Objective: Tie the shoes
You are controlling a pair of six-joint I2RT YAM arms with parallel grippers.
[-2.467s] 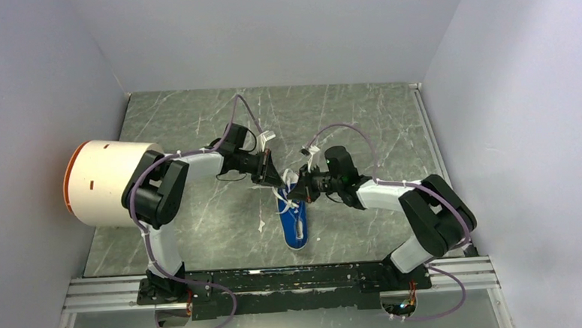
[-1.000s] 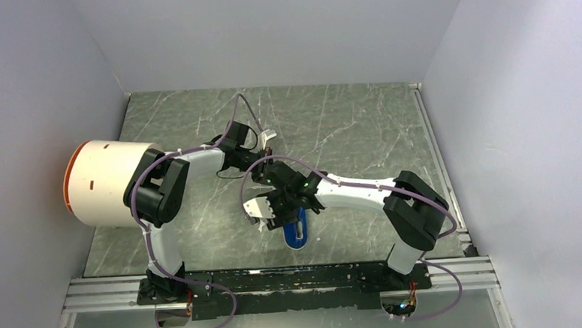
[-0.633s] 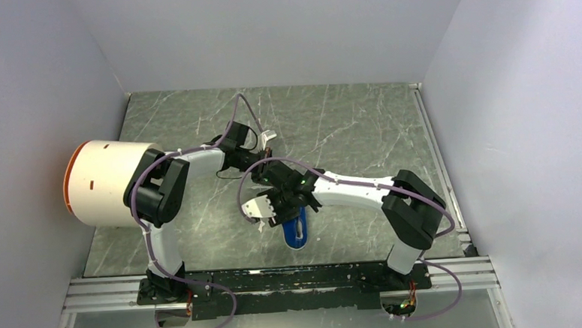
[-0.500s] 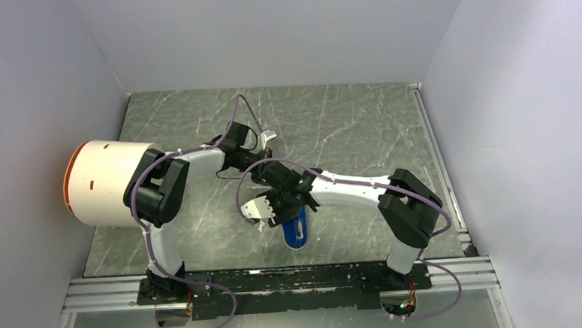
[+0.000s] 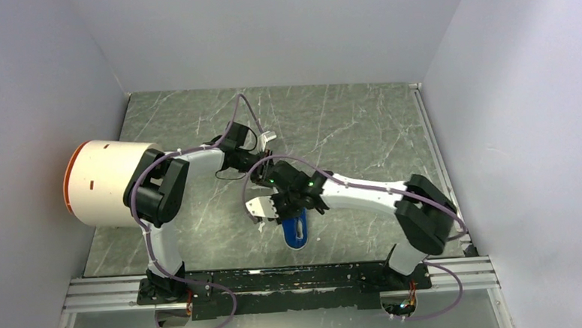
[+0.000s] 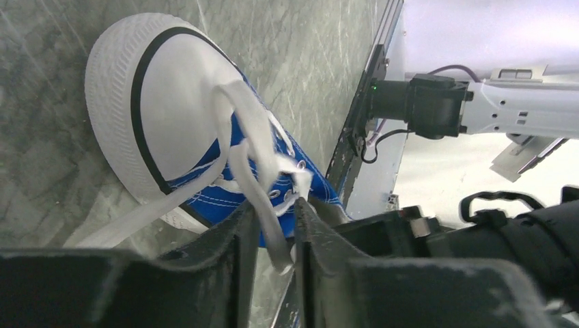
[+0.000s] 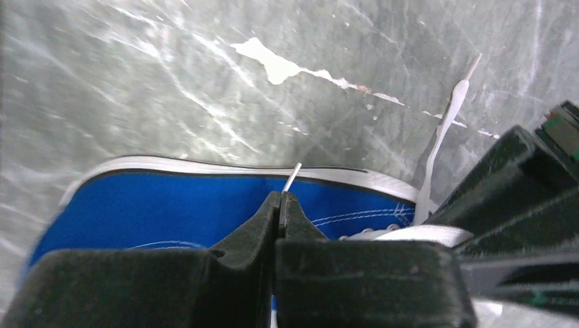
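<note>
as both hands meet over the sneaker (image 5: 295, 232), step: knotting the laces (image 6: 254, 143)
left hand (image 6: 273, 220): slightly spread, one lace (image 6: 276, 240) between
right hand (image 7: 280, 199): pinching a lace tip (image 7: 293, 176)
sneaker: mid-desk (image 5: 361, 123)
next: needs a steady pull

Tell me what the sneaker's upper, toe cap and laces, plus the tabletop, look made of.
Upper: blue woven fabric, likely canvas, matte; white stitching shows.
Toe cap: white rubber by the look, ribbed bumper edge.
Laces: flat white woven textile, limp.
Tabletop: grey-green marble look, white veins, faint sheen; stone or printed laminate, can't tell.
</note>
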